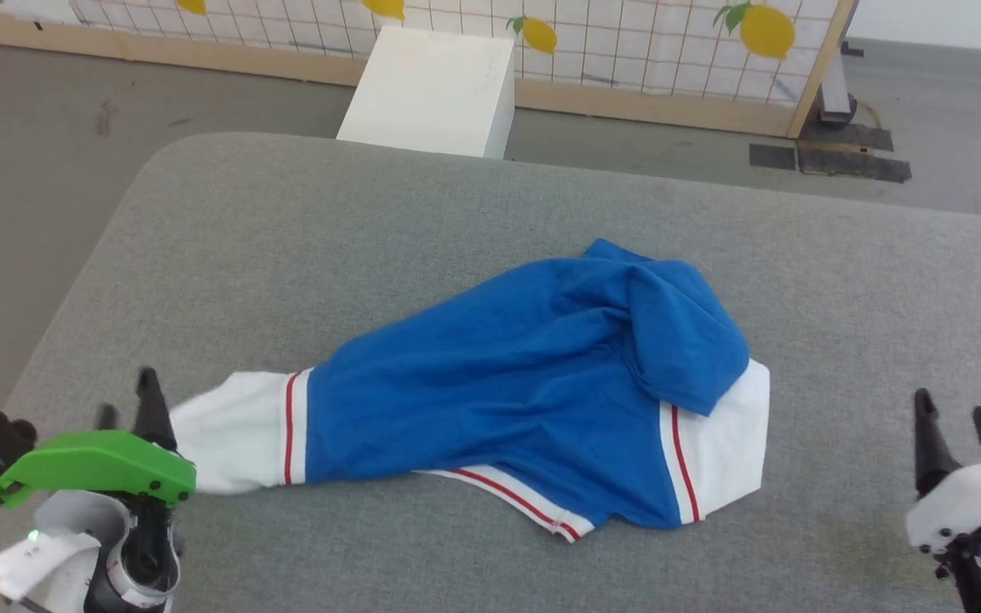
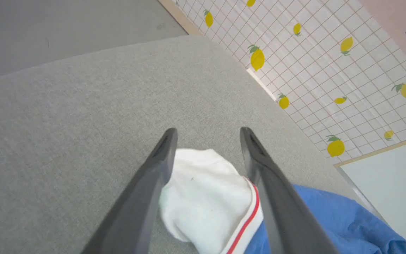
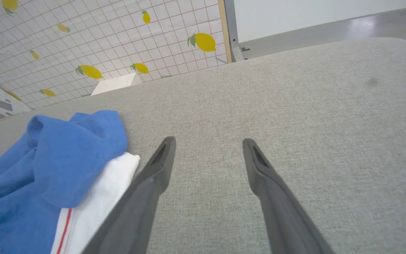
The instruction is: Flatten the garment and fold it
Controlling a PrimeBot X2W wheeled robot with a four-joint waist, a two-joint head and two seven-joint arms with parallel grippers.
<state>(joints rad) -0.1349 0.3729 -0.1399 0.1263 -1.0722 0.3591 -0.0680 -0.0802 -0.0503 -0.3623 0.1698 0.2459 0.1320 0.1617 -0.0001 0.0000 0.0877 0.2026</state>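
The garment, a royal-blue shirt with white panels and thin red stripes, lies crumpled in the middle of the grey padded table. Its lettering and number are hidden. A white sleeve end reaches toward my left gripper, which is open, its fingers in the air near that sleeve without pinching it. My right gripper is open at the lower right, apart from the shirt's white edge, with bare table between its fingers.
A white box stands on the floor beyond the table's far edge. Behind it runs a lemon-patterned grid screen on a wooden frame. Grey floor drops away left of the table.
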